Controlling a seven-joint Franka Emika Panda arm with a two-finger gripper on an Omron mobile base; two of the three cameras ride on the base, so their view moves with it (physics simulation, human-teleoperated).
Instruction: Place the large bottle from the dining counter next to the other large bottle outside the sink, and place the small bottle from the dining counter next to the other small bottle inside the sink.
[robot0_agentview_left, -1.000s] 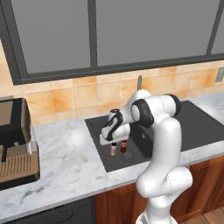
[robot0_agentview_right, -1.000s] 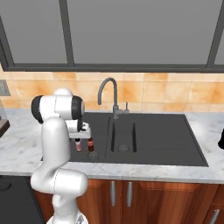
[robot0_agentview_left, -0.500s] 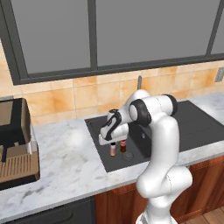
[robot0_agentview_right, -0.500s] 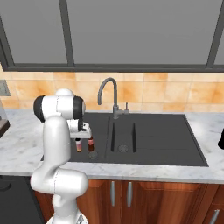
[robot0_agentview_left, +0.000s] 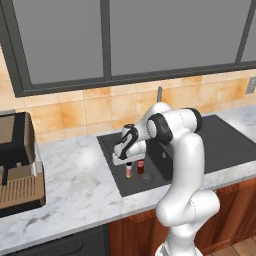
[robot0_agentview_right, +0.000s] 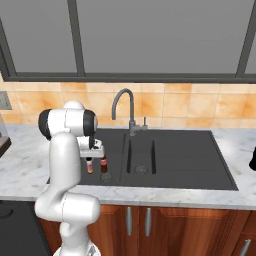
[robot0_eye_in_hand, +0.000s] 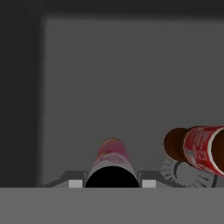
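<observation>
Left base view: open gripper (robot0_agentview_left: 128, 162) around the small bottle (robot0_agentview_left: 129, 171) inside the dark sink (robot0_agentview_left: 112, 142), marble counter (robot0_agentview_left: 75, 185) around.

There are two small bottles in the sink (robot0_agentview_left: 110, 141), near the centre of the left base view: one pale orange-pink small bottle (robot0_agentview_left: 129, 170) and one brown small bottle with a red label (robot0_agentview_left: 140, 166). One dark bottle (robot0_agentview_right: 253, 159) stands at the right edge of the right base view. There is one faucet (robot0_agentview_right: 126, 111), one coffee machine (robot0_agentview_left: 17, 162) at the left, and two drains (robot0_agentview_right: 141, 170).
</observation>
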